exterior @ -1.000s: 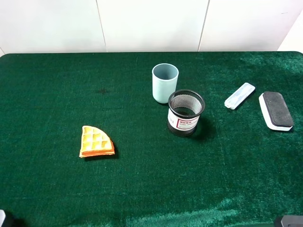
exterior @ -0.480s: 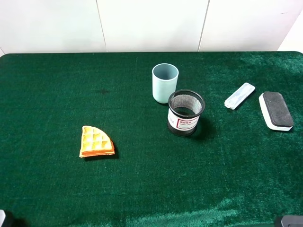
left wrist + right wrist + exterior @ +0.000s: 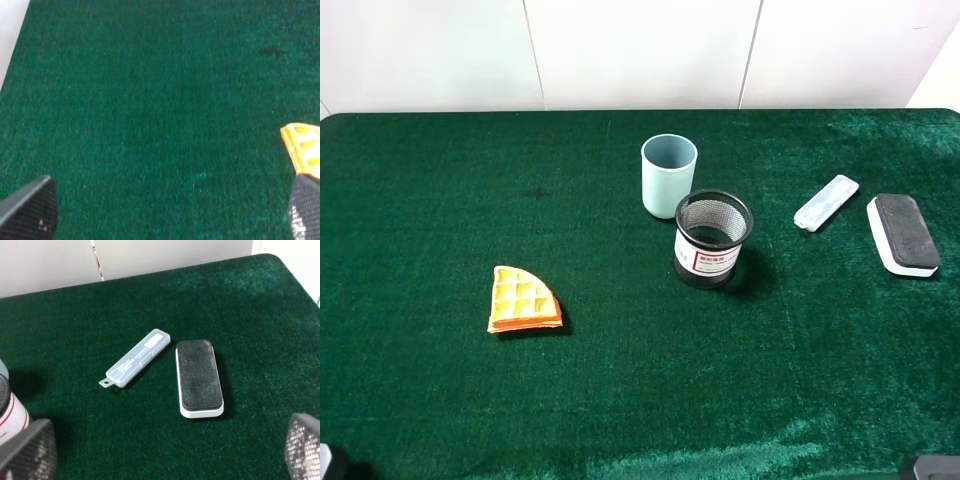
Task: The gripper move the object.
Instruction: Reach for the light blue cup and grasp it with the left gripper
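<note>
The pale blue-green cup (image 3: 669,175) stands upright at the back middle of the green table, close behind the black mesh holder (image 3: 712,240). It is not clearly seen in either wrist view. My left gripper (image 3: 167,210) is open and empty over bare cloth near the table's front left, far from the cup. My right gripper (image 3: 165,447) is open and empty near the front right, also far from the cup. In the exterior high view only small bits of the arms show at the bottom corners.
An orange waffle piece (image 3: 523,299) lies left of centre and shows in the left wrist view (image 3: 302,155). A clear plastic case (image 3: 826,202) and a black-and-white eraser (image 3: 903,233) lie at the right. The mesh holder's edge (image 3: 10,412) shows in the right wrist view.
</note>
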Controlling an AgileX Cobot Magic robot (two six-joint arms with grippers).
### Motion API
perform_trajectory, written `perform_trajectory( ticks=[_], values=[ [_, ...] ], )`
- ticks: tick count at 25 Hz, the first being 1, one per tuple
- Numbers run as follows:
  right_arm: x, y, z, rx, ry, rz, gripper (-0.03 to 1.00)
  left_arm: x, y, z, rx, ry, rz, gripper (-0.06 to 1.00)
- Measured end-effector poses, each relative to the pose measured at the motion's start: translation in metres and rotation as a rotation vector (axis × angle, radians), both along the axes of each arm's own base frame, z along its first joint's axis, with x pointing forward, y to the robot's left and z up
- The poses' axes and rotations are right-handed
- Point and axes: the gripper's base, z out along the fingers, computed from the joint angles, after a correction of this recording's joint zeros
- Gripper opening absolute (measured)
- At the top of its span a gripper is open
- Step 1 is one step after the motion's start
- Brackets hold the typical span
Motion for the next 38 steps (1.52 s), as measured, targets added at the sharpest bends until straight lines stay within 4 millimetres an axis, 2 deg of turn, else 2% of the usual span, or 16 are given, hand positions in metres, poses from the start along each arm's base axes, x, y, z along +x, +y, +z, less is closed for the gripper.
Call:
perform_trajectory(
  ticks=[6, 13, 23, 33, 38],
  values=[
    [0.000, 0.000, 0.000, 0.000, 0.000, 0.000, 0.70, 0.024, -0.002, 0.029, 0.012, 0.086, -0.036, 0.93],
    [0.000, 0.000, 0.000, 0.000, 0.000, 0.000, 0.70, 0.058, -0.008, 0.047, -0.037, 0.196, -0.094, 0.93],
    [0.000, 0.000, 0.000, 0.000, -0.001, 0.000, 0.70, 0.097, -0.017, 0.053, -0.068, 0.281, -0.168, 0.93],
    [0.000, 0.000, 0.000, 0.000, -0.001, 0.000, 0.70, 0.151, -0.033, 0.055, -0.053, 0.393, -0.256, 0.93],
    [0.000, 0.000, 0.000, 0.000, -0.001, 0.000, 0.70, 0.178, -0.048, 0.053, -0.040, 0.424, -0.314, 0.93]
  ],
)
